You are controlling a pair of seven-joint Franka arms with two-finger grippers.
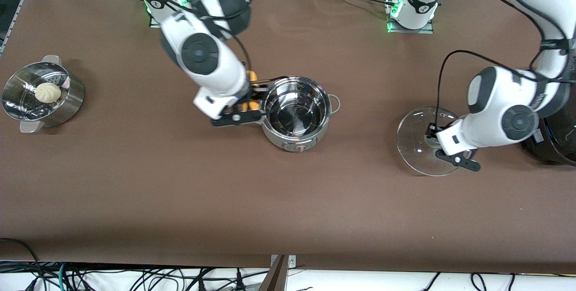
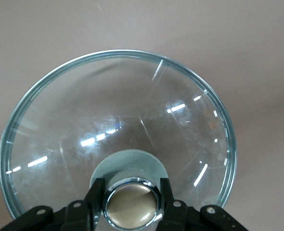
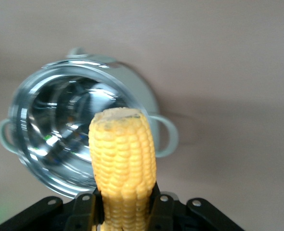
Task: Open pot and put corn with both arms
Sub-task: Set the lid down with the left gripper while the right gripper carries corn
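Note:
The steel pot stands open mid-table, empty inside, its knob panel facing the front camera. My right gripper is shut on the yellow corn cob and holds it just over the pot's rim. In the right wrist view the corn stands up between the fingers, with the pot below it. My left gripper is shut on the knob of the glass lid, low over the table toward the left arm's end. The lid fills the left wrist view, with the gripper at its knob.
A steel steamer vessel with a white bun stands toward the right arm's end of the brown table. A dark round object sits at the left arm's end.

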